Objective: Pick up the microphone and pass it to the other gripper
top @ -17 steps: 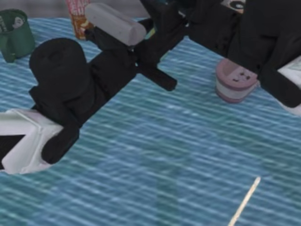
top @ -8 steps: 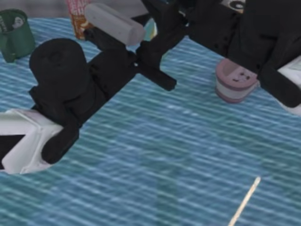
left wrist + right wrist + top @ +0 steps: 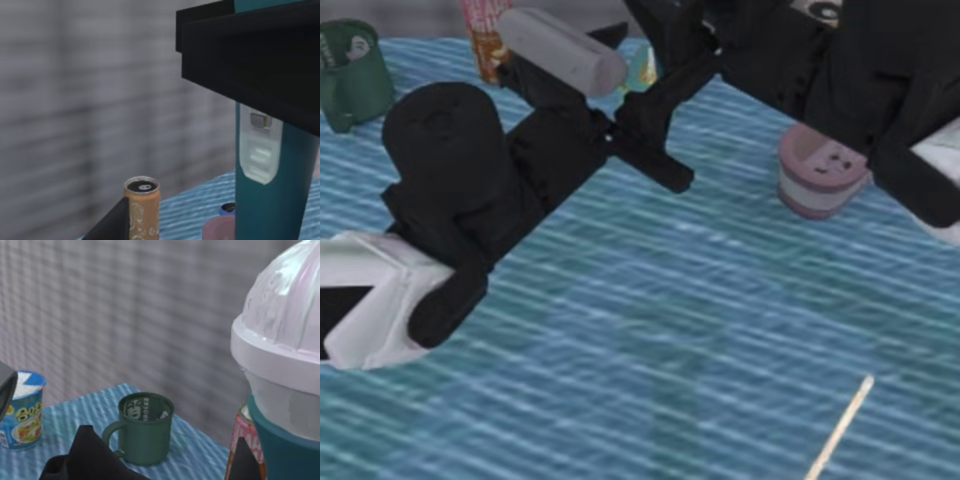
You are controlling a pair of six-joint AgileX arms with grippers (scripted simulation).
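– Where is the microphone [image 3: 267,200] now?
– You have it off the table, upright at the far middle, where the two grippers meet. In the left wrist view its dark teal tapering handle stands close, white switch strip [image 3: 259,150] facing the camera, and a black gripper part crosses the handle above the strip. In the right wrist view its rounded white-grey head fills the near corner.

– Who is gripping it?
– Your left gripper [image 3: 605,135] and right gripper [image 3: 650,100] touch or nearly touch there, but I cannot tell whether either one is clamped on it; from above, the black arms cover the microphone.

– What is around it?
– On the blue woven tablecloth [image 3: 670,300] a green mug [image 3: 355,75] sits at the far left, with an orange printed can [image 3: 485,40] just right of it, partly behind the left arm. A pink lidded tub [image 3: 820,170] stands right of the meeting point, under the right arm's edge. A thin pale wooden stick [image 3: 840,430] lies well apart at the near right. The right wrist view also shows a blue noodle cup [image 3: 20,410].
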